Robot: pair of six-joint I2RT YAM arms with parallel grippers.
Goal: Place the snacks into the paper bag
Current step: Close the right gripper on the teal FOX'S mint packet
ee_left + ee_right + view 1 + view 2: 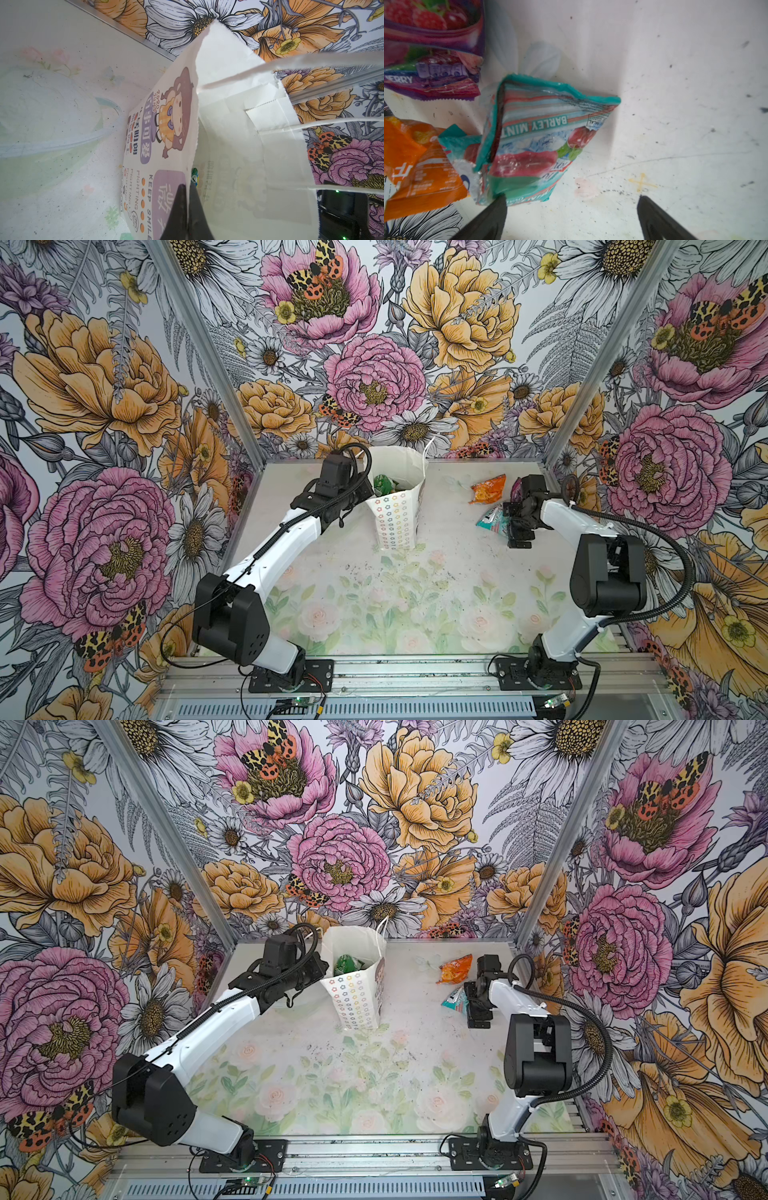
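Closest to the lens, the right pincer (570, 197) hangs spread wide and empty over the surface (675, 104), one finger at the edge of a teal packet (542, 141); whether it touches the foil I cannot tell; an orange packet (415, 166) overlaps that teal one and a purple packet (431, 52) lies just beside them. Across the surface the paper bag (397, 522) stands upright with its mouth open; the left pincer (188, 187) is pressed together on the bag's side wall at the rim. Something green (382, 485) shows inside the bag, so I judge the job partly done; three packets lie outside, well apart from the bag, so a good part is left. How many packets sit inside cannot be counted, since the bag's walls hide its floor; the purple packet is cut off in the right wrist view and mostly behind the right arm in both top views; the orange packet's lettering is too crumpled to read.
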